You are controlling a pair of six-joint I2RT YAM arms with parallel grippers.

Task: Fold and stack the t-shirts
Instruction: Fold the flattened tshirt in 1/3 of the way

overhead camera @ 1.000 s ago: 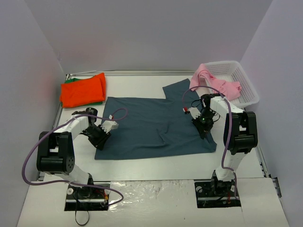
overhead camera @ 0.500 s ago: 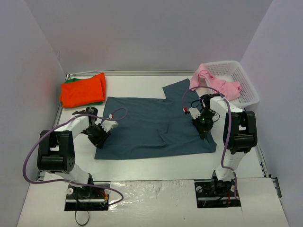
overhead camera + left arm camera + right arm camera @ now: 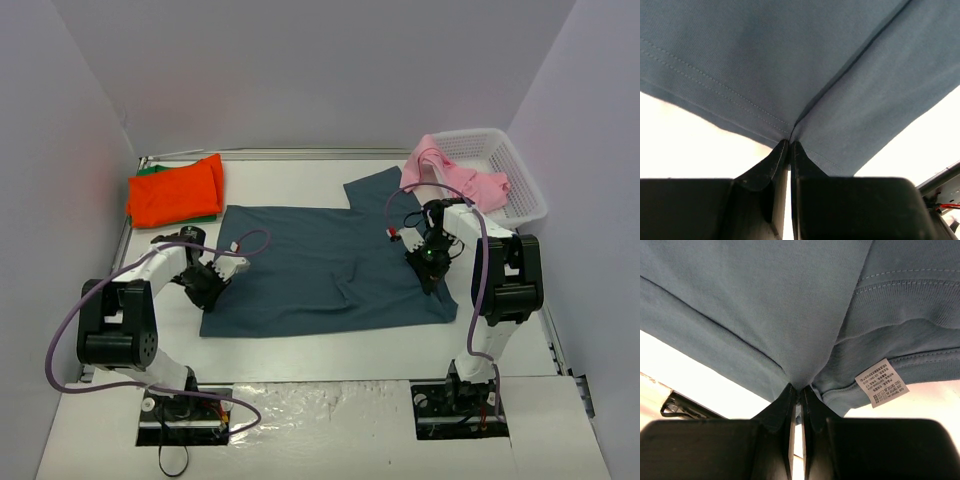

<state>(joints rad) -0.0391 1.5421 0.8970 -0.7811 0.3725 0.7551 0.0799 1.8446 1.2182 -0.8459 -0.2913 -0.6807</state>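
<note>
The orange-red t-shirt is lying folded at upper left, apparently over the green t-shirt, of which only an edge is showing. The pink t-shirt is hanging over the basket at upper right, unfolded. The slate-blue t-shirt is lying spread mid-frame on the counter. The left claw and right claw are each pinching its cloth, jaws closed tight.

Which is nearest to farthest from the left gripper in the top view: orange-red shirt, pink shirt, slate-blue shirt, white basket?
1. Slate-blue shirt, pinched in the left gripper.
2. Orange-red shirt, back left.
3. Pink shirt, back right.
4. White basket, far right corner.
</note>
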